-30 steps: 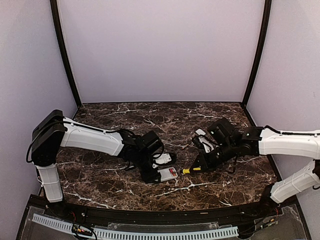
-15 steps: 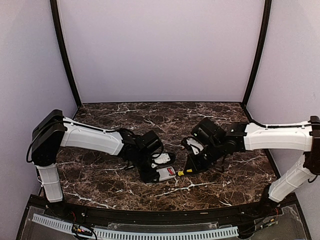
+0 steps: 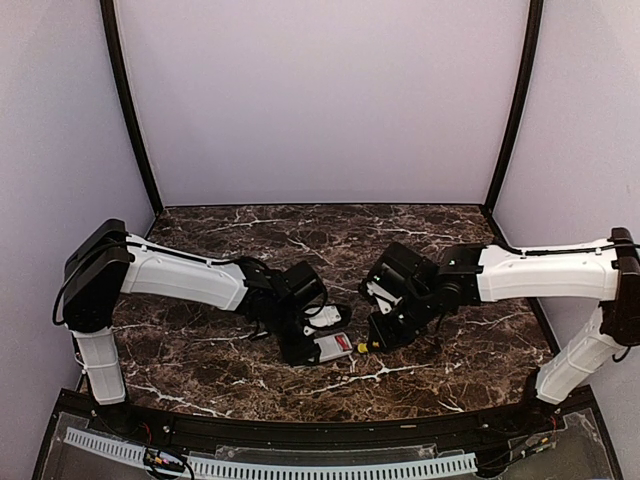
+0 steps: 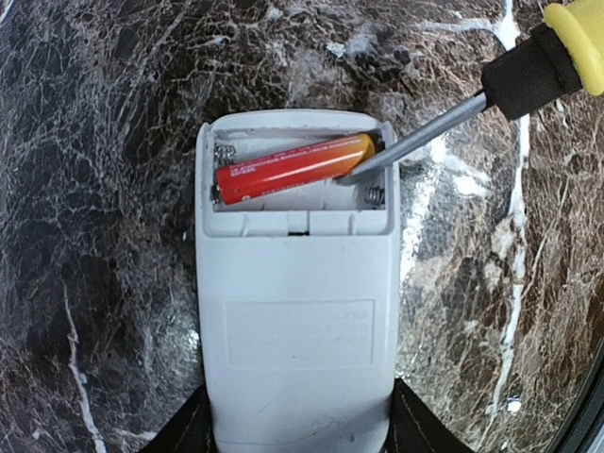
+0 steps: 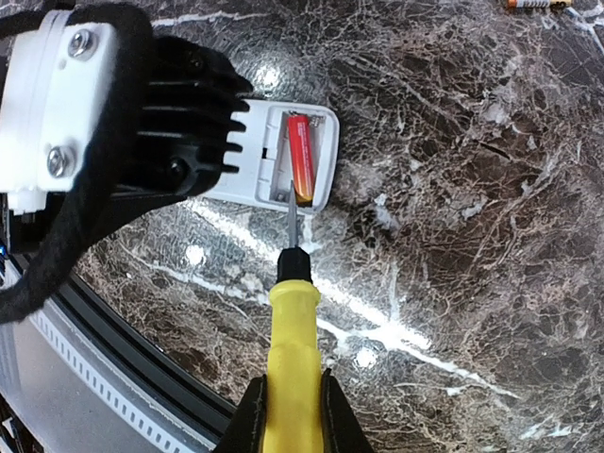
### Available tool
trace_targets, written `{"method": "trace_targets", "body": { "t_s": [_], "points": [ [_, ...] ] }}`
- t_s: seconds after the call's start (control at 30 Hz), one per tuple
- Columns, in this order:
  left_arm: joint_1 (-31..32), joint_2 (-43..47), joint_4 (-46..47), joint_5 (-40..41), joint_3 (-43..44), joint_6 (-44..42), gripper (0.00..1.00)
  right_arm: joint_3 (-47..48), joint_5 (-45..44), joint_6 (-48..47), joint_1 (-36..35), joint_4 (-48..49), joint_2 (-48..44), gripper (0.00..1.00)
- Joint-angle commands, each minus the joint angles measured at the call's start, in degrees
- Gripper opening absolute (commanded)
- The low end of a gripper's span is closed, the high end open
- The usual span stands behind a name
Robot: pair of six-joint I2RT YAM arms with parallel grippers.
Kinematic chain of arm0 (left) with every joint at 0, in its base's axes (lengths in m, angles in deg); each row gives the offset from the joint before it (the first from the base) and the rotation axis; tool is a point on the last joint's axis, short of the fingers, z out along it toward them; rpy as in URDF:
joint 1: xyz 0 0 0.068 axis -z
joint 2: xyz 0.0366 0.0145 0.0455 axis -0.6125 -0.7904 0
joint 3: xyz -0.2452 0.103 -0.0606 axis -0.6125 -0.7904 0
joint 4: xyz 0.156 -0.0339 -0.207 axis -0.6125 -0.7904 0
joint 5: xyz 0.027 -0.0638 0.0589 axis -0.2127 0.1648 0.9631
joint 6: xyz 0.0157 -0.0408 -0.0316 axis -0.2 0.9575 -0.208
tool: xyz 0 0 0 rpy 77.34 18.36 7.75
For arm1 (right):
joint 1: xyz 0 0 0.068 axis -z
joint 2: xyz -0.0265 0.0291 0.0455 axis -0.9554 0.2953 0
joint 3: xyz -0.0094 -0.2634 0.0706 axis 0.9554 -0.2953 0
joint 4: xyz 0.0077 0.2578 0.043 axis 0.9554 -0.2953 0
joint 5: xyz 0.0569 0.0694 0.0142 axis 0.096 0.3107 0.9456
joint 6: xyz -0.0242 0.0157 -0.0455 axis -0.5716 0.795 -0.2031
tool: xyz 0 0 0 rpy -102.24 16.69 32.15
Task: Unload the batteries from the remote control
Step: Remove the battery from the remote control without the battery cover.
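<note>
A white remote control [image 4: 295,311] lies back up on the marble table, its battery bay open. One red battery [image 4: 293,168] lies slanted in the bay. My left gripper [image 4: 297,429] is shut on the remote's lower end. My right gripper [image 5: 291,415] is shut on a yellow-handled screwdriver [image 5: 291,368]. The metal tip [image 4: 373,162] touches the orange end of the battery. In the top view the remote [image 3: 335,347] lies between both grippers, with the screwdriver [image 3: 366,346] at its right. Another battery [image 5: 536,4] lies loose at the top edge of the right wrist view.
A white part of the left gripper is just behind the remote. The black front rail of the table [image 3: 300,430] runs close below the work spot. Purple walls enclose the table at the back and both sides.
My right arm has moved left with the screwdriver, bringing its tip from beside the remote into the battery bay. The left arm and remote have stayed put.
</note>
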Motion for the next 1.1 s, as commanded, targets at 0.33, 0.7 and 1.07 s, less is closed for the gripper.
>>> {"method": "trace_targets", "body": {
  "t_s": [0.33, 0.7, 1.07],
  "points": [
    [0.30, 1.11, -0.39, -4.14, 1.33, 0.86, 0.36, -2.15, 0.39, 0.73, 2.01, 1.30, -1.96, 0.00],
    [0.30, 1.13, -1.81, -4.99, 2.35, 1.68, 0.36, 0.84, -1.50, -0.87, 0.21, 0.31, 2.50, 0.00],
    [-0.96, -0.78, -10.62, -10.27, 8.73, 6.00, 0.36, 5.56, -15.56, -0.55, -1.11, -8.83, 3.23, 0.00]
  ]
}}
